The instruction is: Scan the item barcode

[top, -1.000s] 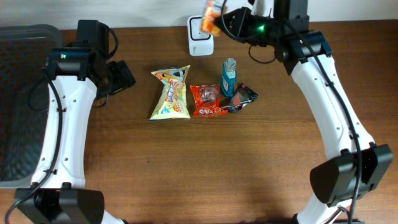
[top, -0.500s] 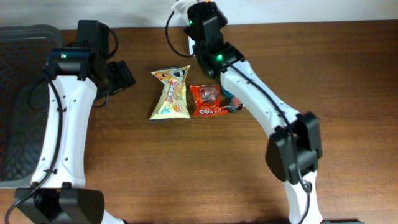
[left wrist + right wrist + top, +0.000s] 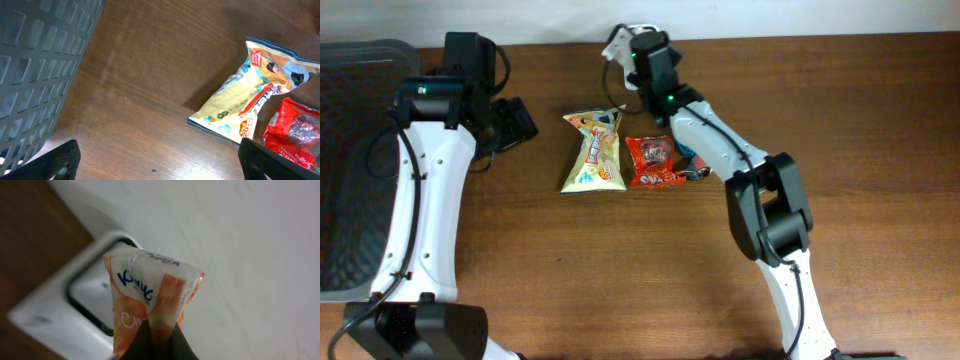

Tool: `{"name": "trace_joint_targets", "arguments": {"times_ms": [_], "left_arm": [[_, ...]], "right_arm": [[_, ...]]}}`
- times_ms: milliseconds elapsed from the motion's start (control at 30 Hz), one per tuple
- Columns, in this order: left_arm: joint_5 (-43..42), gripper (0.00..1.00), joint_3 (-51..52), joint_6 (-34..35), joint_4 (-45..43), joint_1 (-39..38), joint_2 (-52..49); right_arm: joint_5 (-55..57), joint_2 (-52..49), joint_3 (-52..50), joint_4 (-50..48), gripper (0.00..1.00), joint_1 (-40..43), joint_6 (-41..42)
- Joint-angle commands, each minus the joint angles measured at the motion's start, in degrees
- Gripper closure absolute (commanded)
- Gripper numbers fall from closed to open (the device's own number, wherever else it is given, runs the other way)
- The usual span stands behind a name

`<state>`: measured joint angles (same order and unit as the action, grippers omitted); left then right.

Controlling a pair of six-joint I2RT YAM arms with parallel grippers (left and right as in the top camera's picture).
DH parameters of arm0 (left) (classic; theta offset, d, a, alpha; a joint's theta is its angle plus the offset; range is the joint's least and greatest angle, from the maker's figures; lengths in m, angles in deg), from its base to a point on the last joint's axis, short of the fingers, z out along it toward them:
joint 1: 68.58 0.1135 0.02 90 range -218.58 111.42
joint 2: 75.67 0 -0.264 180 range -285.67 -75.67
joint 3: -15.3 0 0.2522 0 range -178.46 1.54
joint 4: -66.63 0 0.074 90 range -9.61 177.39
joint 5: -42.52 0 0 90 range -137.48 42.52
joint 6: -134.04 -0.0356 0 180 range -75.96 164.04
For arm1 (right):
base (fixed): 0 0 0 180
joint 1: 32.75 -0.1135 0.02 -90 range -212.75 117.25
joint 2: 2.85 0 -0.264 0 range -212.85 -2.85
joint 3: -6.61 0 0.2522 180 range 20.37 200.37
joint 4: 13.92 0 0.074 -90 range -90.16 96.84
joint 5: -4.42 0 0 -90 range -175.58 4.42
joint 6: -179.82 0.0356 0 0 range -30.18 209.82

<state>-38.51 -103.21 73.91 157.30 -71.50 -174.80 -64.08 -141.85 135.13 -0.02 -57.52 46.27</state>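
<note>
One orange-and-white sachet [image 3: 150,295] — clamped in the right tool [image 3: 156,340], before the white scanner [image 3: 45,311].

Grey mesh basket [image 3: 365,48] at far left edge of wooden table [image 3: 620,270]. Mid-table: yellow snack bag [image 3: 593,150] lying flat, red packet [image 3: 653,163] just to its right, close beside it. Dark wrapper [image 3: 698,172] against red packet's right end, mostly hidden. Left wrist view shows basket wall, yellow bag, red packet corner.
</note>
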Motion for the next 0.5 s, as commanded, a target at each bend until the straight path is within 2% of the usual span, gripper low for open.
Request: {"name": "trace_joint_targets", "arguments": {"times_ms": [0,100,167,267,367,467], "left_arm": [[-0.2,0.01,0.1,0.5,0.1,0.2,-0.3],[-0.2,0.01,0.1,0.5,0.1,0.2,-0.3],[-0.2,0.01,0.1,0.5,0.1,0.2,-0.3],[-0.2,0.01,0.1,0.5,0.1,0.2,-0.3],[-0.2,0.01,0.1,0.5,0.1,0.2,-0.3],[-0.2,0.01,0.1,0.5,0.1,0.2,-0.3]], "right_arm": [[-0.3,-0.3,0.4,-2.1,0.96,1.4,0.5],[-2.3,-0.6,0.4,-2.6,0.96,1.5,0.4],[-3.2,-1.8,0.4,-3.3,0.96,1.5,-7.5],[-1.9,-2.0,0.4,-4.9,0.96,1.6,-7.1],[5.2,-1.5,0.5,-12.1,0.96,1.6,1.0],[9.3,1.3,1.7,-14.4,0.96,2.3,10.4]]}}
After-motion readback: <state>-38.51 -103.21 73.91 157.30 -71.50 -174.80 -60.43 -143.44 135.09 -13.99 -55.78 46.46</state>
